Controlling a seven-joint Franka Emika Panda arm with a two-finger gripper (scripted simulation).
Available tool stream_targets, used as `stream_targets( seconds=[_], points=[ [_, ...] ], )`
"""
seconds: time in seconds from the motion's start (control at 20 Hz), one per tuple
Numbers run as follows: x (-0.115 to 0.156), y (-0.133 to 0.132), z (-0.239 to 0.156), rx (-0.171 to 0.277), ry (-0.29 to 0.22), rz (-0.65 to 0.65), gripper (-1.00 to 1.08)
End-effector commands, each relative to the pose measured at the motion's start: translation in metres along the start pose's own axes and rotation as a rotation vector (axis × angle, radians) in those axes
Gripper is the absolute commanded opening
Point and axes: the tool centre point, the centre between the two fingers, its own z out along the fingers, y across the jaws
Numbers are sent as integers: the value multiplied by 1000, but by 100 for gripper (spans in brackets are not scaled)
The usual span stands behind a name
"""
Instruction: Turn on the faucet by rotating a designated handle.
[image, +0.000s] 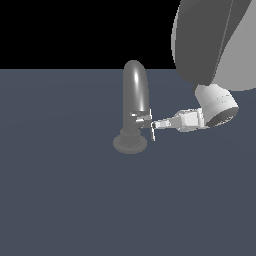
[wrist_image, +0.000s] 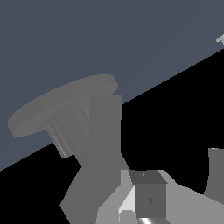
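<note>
Grey and glossy, the metal faucet (image: 134, 100) with its tall arched tube spout stands on a round ringed base on the flat slate-blue tabletop (image: 60, 190), a little above the middle of the exterior view. From its narrower stem, just above the base, the small short grey lever handle with a bright white tip (image: 148, 126) sticks out sideways toward the exterior view's right.

My pale grey gripper (image: 159, 123) reaches in from the exterior view's right, lying almost level, its tips right at the handle's white end. At this size I cannot tell whether my fingers are touching the lever or only beside it, and I cannot tell whether they are spread or closed around it. Behind the gripper my white wrist (image: 217, 107) and the broad dark grey link of my arm (image: 205, 40) rise toward the upper right corner.

In the wrist view the faucet (wrist_image: 94, 144) appears tilted, its ringed base a wide grey disc against the tabletop (wrist_image: 87, 35), with the stem running toward the camera. A pale, boxy part of my gripper (wrist_image: 148, 197) fills the near edge beside the stem.
</note>
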Motion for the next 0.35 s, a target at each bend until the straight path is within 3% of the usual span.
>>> stream_targets(
  seconds=[0.0, 0.3],
  points=[
    [42, -24, 6, 39, -9, 49, -100],
    [50, -31, 6, 39, -11, 57, -100]
  ],
)
